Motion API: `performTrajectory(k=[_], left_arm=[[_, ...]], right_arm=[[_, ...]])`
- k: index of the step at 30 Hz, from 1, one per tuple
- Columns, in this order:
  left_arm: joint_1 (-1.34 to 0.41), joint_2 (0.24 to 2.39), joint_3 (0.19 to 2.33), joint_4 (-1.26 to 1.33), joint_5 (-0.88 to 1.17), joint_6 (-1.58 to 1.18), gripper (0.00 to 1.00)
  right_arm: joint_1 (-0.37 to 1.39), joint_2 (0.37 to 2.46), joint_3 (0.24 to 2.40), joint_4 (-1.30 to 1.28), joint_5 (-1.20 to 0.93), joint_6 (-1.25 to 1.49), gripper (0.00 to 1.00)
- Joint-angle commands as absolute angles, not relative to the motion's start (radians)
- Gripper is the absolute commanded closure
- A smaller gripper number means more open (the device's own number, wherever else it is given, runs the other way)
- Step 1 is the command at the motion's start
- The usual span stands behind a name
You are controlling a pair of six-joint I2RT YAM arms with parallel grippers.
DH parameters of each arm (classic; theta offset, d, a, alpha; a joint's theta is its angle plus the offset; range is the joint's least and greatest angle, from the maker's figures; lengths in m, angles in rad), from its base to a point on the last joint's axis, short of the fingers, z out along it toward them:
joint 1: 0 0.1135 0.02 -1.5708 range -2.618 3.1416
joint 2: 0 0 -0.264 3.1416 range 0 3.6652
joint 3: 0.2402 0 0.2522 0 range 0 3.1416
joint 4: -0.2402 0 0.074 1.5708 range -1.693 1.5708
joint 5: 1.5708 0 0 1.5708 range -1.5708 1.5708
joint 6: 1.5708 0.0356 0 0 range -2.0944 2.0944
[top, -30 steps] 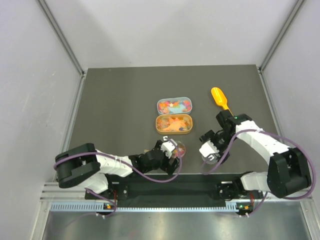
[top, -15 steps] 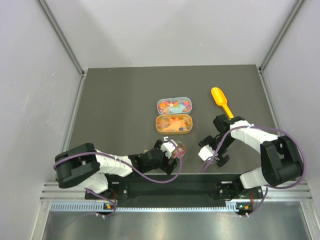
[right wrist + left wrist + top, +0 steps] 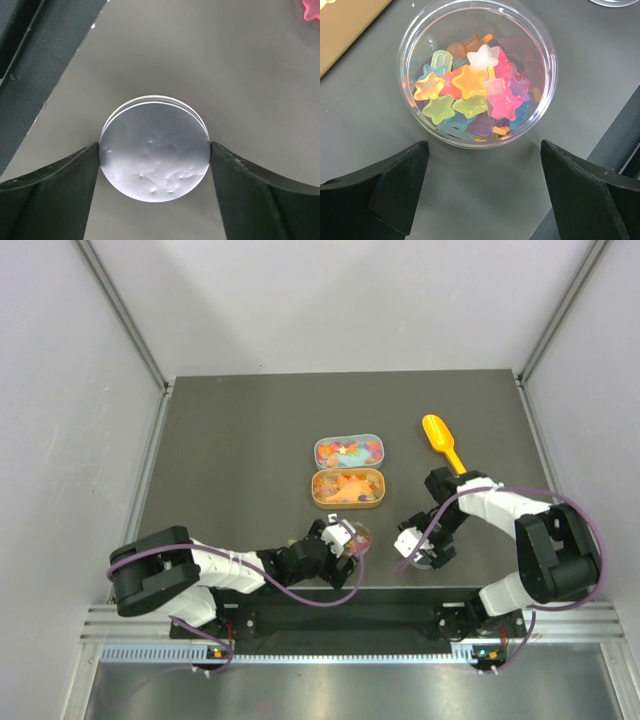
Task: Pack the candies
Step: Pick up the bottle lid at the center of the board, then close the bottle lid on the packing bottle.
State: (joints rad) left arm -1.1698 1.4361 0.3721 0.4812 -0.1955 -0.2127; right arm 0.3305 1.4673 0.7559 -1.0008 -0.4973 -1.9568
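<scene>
Candies [image 3: 475, 90] in a clear cup [image 3: 551, 60].
Left fingers [image 3: 390, 195] wide apart; right fingers [image 3: 50, 200] squeeze the round lid [image 3: 155, 155].

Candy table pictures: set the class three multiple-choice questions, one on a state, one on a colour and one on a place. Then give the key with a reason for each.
1. The left gripper is
A) open, its fingers apart from the cup of candies
B) shut on the cup
C) shut on nothing

2. The scoop is
A) green
B) orange
C) blue

3. The lid lies
A) on the cup
B) between the right gripper's fingers
C) on the scoop

Key:
1 A, since the left wrist view shows bare table between each finger and the cup.
2 B, since the top view shows it bright orange.
3 B, since the right wrist view shows a finger touching each side of it.
</scene>
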Motion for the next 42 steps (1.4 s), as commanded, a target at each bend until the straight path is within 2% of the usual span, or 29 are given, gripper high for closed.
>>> performTrajectory(k=[1, 4, 7, 12, 15, 19, 22, 25, 26, 27, 29, 31, 35, 42], left_arm=[[-1.164, 1.467, 0.353, 0.341, -0.16, -0.232, 0.03], [-1.164, 1.456, 0.35, 0.344, -0.155, -0.226, 0.04], [-1.164, 1.405, 0.342, 0.333, -0.149, -0.224, 0.02], [-1.164, 1.252, 0.385, 0.172, -0.14, -0.224, 0.02], [-1.164, 1.143, 0.443, 0.072, -0.14, -0.256, 0.02], [-1.151, 1.08, 0.575, -0.19, -0.137, -0.272, 0.01], [-1.076, 1.057, 0.672, -0.256, -0.245, -0.194, 0.01], [-0.884, 1.023, 0.718, -0.251, -0.303, -0.155, 0.02], [-0.779, 1.017, 0.733, -0.294, -0.302, -0.169, 0.02], [-0.735, 1.014, 0.753, -0.319, -0.248, -0.175, 0.01], [-0.654, 1.006, 0.77, -0.359, -0.268, -0.176, 0.01], [-0.611, 0.98, 0.761, -0.357, -0.328, -0.166, 0.01], [-0.494, 0.914, 0.709, -0.338, -0.295, -0.163, 0.02], [-0.414, 0.856, 0.678, -0.337, -0.275, -0.146, 0.01]], right_arm=[[0.321, 1.477, 0.793, -0.957, -0.477, -1.936, 0.23], [0.322, 1.457, 0.819, -0.973, -0.476, -1.888, 0.36], [0.321, 1.416, 0.836, -1.003, -0.462, -1.871, 0.39], [0.339, 1.323, 0.925, -1.077, -0.462, -1.82, 0.38], [0.391, 1.278, 0.998, -1.117, -0.472, -1.769, 0.37], [0.512, 1.267, 1.075, -1.126, -0.476, -1.692, 0.36], [0.607, 1.295, 1.133, -1.108, -0.472, -1.629, 0.36], [0.685, 1.341, 1.176, -1.083, -0.466, -1.592, 0.36], [0.698, 1.353, 1.19, -1.078, -0.465, -1.588, 0.36], [0.713, 1.377, 1.196, -1.072, -0.466, -1.576, 0.36], [0.753, 1.396, 1.204, -1.048, -0.465, -1.566, 0.37], [0.791, 1.417, 1.207, -1.028, -0.466, -1.546, 0.37], [0.851, 1.469, 1.213, -0.986, -0.474, -1.514, 0.36], [0.888, 1.564, 1.238, -0.957, -0.469, -1.516, 0.36]])
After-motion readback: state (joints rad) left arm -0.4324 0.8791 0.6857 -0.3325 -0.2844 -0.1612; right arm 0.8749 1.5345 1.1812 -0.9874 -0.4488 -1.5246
